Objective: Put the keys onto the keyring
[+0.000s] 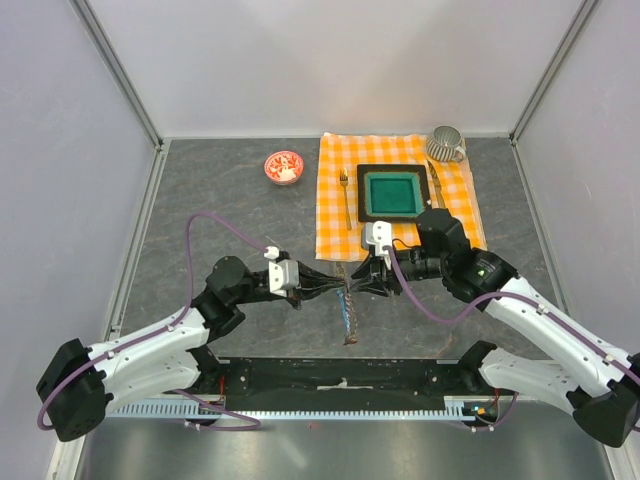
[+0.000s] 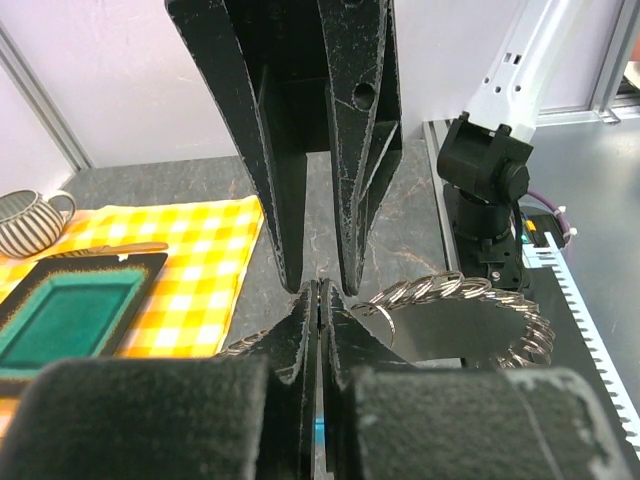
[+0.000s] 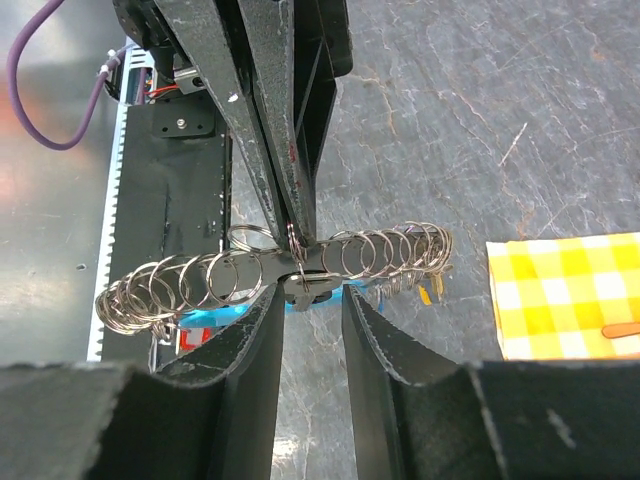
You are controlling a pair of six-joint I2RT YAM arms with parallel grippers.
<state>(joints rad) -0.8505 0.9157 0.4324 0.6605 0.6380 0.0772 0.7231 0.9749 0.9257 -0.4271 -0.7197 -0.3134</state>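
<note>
L end effector pressed together, pinching a loop near mid-keyring. R end effector partly spread, straddling the same spot from the opp. side; grip not evident. Keyring's long axis runs crosswise btwn the arms, over the surface. L arm has it. Of the keys, only a small yellow tag shows, at one end.

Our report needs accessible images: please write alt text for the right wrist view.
The left gripper, jaws shut, pinches a keyring of linked metal rings above the grey table; the right gripper, jaws parted, faces it closely.
</note>
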